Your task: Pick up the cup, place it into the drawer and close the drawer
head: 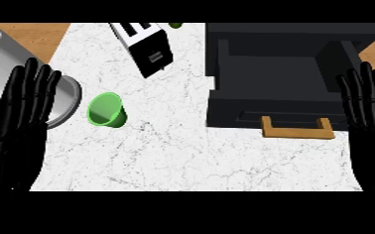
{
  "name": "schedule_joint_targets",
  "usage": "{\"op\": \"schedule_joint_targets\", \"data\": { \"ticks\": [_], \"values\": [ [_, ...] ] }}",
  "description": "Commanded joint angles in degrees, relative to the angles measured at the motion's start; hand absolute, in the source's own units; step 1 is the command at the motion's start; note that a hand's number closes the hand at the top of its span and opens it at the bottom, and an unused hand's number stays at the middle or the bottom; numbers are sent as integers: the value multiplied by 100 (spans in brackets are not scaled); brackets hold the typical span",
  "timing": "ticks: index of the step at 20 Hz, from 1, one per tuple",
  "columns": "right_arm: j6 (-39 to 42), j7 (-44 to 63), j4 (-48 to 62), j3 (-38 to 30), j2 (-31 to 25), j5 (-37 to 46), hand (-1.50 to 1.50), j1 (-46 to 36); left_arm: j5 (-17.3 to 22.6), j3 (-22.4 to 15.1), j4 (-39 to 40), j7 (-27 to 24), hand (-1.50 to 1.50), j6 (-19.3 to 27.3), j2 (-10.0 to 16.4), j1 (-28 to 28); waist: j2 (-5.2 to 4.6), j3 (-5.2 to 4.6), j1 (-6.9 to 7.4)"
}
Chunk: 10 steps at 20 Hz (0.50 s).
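A green cup (107, 110) stands upright on the white marble counter (190, 153) at the left, its open mouth facing up. At the right stands a black drawer (275, 79), pulled open, with a wooden handle (297, 128) on its front. Nothing shows inside the drawer. My left hand (26, 109) rests at the left edge, fingers straight and pointing up, a short way left of the cup. My right hand (360, 99) rests at the right edge, fingers straight, beside the drawer's right side. Neither hand touches anything.
A black and white toaster (145, 45) stands at the back, left of the drawer. The round base of a grey metal object shows just left of the cup. A small green thing (176, 25) peeks at the top edge. Wooden floor (33, 37) shows at top left.
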State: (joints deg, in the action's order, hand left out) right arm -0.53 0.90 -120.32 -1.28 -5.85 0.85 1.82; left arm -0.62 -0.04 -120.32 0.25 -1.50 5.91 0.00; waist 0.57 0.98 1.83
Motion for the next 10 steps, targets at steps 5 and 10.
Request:
{"op": "schedule_joint_targets", "data": {
  "ticks": [5, 10],
  "values": [
    [-6, -75, 311, -117, 16, -48, -150, -574, 838, 451, 816, -434, -150, -666, 228, -327, -66, -101, -183],
    [370, 251, 61, -17, -351, 23, -150, -282, 2186, 840, 1012, 370, -150, -858, 57, -79, -63, -105, -185]
  ]
}}
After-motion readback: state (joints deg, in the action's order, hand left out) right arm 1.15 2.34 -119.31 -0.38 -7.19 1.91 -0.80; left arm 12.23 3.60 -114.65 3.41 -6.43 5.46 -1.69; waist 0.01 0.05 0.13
